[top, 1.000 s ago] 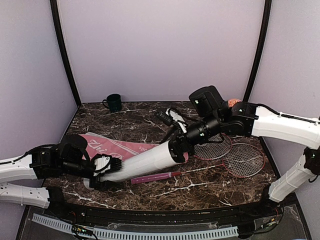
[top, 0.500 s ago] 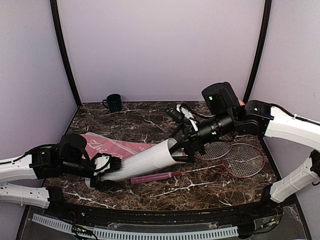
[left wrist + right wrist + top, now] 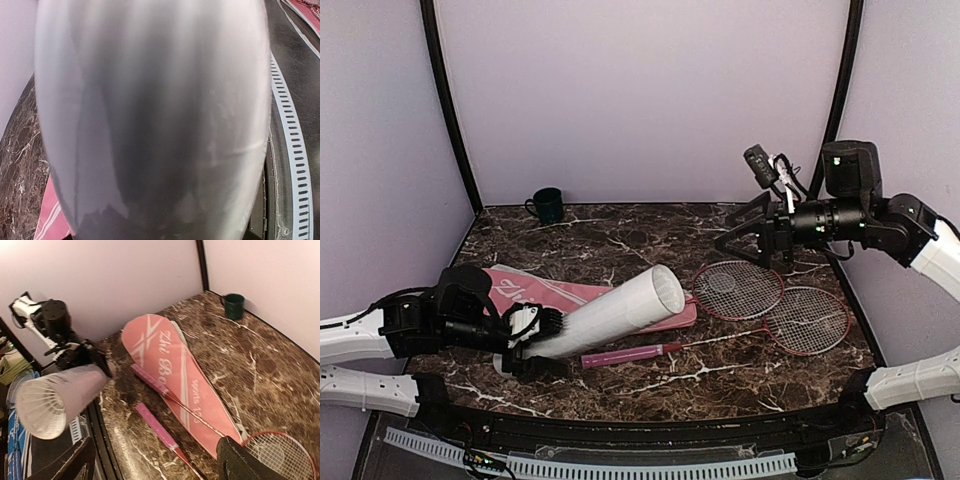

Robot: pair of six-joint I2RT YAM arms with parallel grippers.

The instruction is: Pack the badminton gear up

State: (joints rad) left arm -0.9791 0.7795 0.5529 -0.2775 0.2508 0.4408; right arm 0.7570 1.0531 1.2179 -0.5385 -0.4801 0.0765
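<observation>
My left gripper (image 3: 534, 338) is shut on the lower end of the long white tube (image 3: 610, 315), which slants up to the right above the table. Its open mouth (image 3: 37, 410) shows white feather ribs of a shuttlecock inside. In the left wrist view the tube (image 3: 150, 115) fills the frame and hides the fingers. Under the tube lies the pink bag (image 3: 555, 293) with white lettering (image 3: 172, 365). Two red-framed rackets (image 3: 740, 290) (image 3: 807, 320) lie to the right, one pink handle (image 3: 630, 353) on the marble. My right gripper (image 3: 735, 235) hangs open and empty, high above the rackets (image 3: 155, 463).
A dark green mug (image 3: 548, 205) stands at the back left corner by the wall. Black corner posts (image 3: 835, 100) and lilac walls close in the table. A white cable rail (image 3: 620, 465) runs along the near edge.
The right gripper has pulled back from the tube's mouth, rising up and to the right. The tube's free end has tilted a little higher. The left arm has held still.
</observation>
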